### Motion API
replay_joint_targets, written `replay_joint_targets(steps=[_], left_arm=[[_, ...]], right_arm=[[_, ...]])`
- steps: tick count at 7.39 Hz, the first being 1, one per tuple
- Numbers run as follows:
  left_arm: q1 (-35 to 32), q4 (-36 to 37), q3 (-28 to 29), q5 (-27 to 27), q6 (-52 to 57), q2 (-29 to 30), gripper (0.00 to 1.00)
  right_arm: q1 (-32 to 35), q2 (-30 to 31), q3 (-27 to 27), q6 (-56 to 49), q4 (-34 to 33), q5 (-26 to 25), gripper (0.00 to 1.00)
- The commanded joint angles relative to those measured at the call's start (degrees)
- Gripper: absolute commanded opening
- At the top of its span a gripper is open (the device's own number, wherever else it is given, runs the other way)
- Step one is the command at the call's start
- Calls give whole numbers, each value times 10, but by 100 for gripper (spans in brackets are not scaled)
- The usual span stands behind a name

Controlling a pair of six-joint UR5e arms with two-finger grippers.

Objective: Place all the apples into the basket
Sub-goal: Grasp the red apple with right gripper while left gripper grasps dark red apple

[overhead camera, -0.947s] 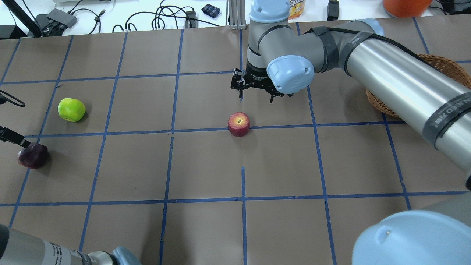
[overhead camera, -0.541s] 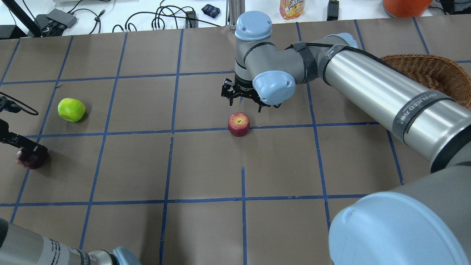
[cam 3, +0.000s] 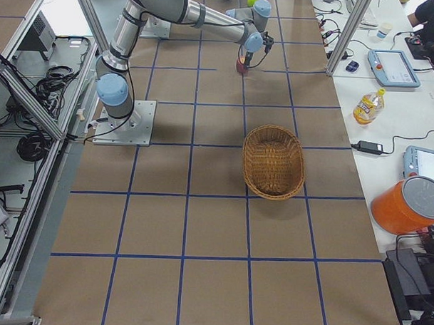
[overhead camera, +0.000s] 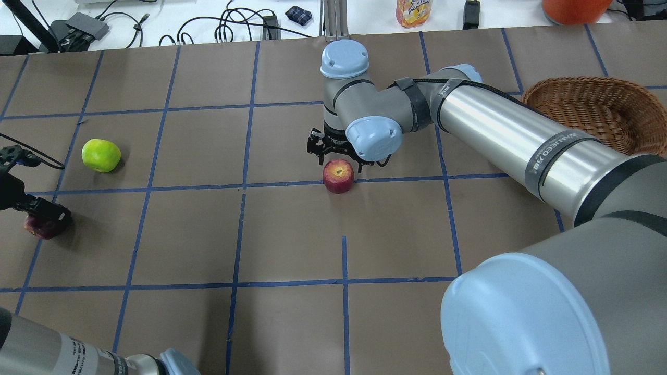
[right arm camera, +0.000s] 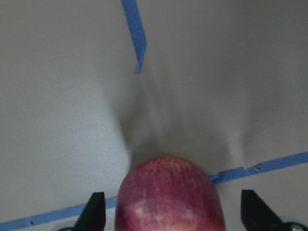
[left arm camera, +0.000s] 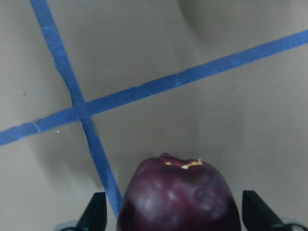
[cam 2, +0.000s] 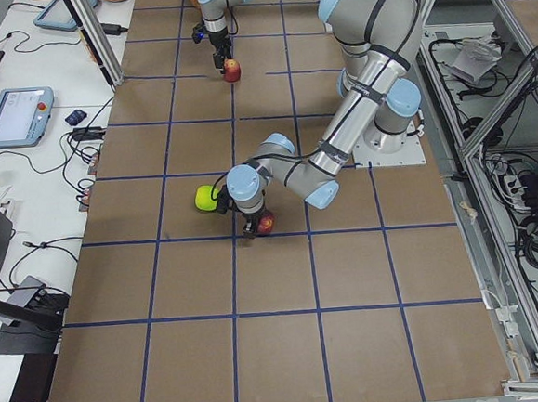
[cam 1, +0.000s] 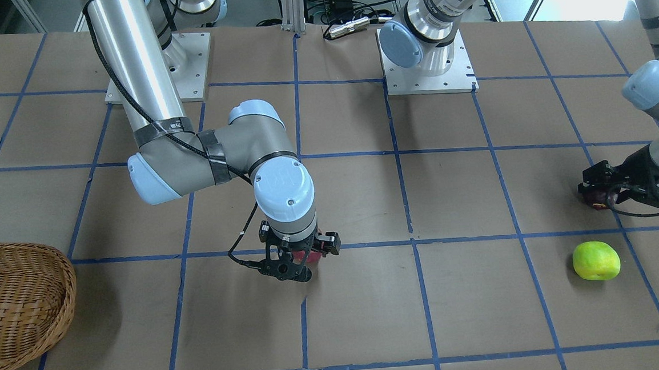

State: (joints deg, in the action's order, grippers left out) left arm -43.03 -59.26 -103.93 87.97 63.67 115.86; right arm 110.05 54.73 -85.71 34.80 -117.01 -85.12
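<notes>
The red apple (overhead camera: 338, 176) sits on the table near the middle. My right gripper (overhead camera: 338, 156) is open and low around it; in the right wrist view the apple (right arm camera: 169, 197) lies between the spread fingers (right arm camera: 95, 211). The dark maroon apple (overhead camera: 41, 228) lies at the left edge. My left gripper (overhead camera: 44, 213) is open and straddles it, with the apple (left arm camera: 179, 197) between the fingers (left arm camera: 95, 214). The yellow-green apple (overhead camera: 101, 155) lies free beyond it. The wicker basket (overhead camera: 594, 112) stands at the far right and holds nothing that I can see.
The table is brown paper with a blue tape grid. The right arm's long forearm (overhead camera: 521, 140) passes just in front of the basket. Cables, a bottle (overhead camera: 412, 11) and an orange container (overhead camera: 573, 9) lie on the white bench beyond the far edge.
The right gripper has moved left and down from beyond the red apple to around it, and more of the basket shows in the top view. The left gripper has come further in over the maroon apple.
</notes>
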Motion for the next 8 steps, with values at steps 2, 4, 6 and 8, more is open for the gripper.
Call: replay_joint_targets(steps=[2,4,6,8], left_arm=[[3,9,-6,4,-16,5,87],[2,10,-7,4,-47,-3,64],[-6,5,7,15,-44,-24,0],[-25,-8,12,12,-49,-52,0]], right_arm=[[5,-11,-2,12,2,11,25],[0,1,5,9,5,34,0],[-38,60,6,-15,45,27,0],[-142,132,1,-142,144,21,0]])
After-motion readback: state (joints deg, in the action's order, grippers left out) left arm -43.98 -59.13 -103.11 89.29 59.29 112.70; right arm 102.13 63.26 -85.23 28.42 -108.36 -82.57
